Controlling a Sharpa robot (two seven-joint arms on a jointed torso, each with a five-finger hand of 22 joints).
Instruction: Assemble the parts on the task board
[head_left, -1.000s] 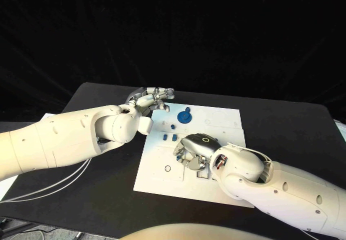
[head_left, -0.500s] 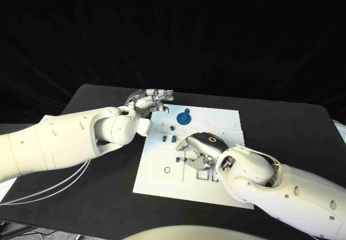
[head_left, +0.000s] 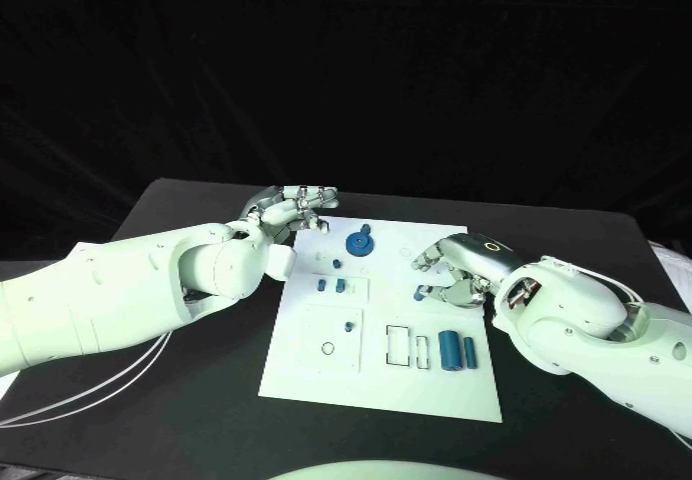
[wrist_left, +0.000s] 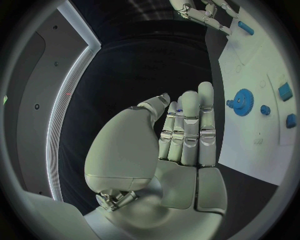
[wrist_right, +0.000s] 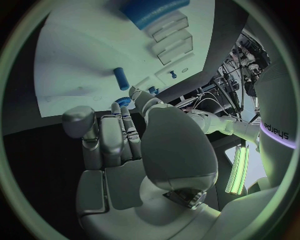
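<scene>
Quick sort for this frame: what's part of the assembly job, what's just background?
Job:
- task board
- blue gear
- two blue cylinders lying side by side
- small blue pieces
- small blue part by the right hand
- left hand

Background:
- black table
- white cables

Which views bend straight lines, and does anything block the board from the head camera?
Head view: the task board keeps straight edges, and the right hand covers part of its right side. Left wrist view: fisheye, the board edge curves to the right of the left hand. Right wrist view: also fisheye, the board's slots bend, and the hand takes up the middle.
</scene>
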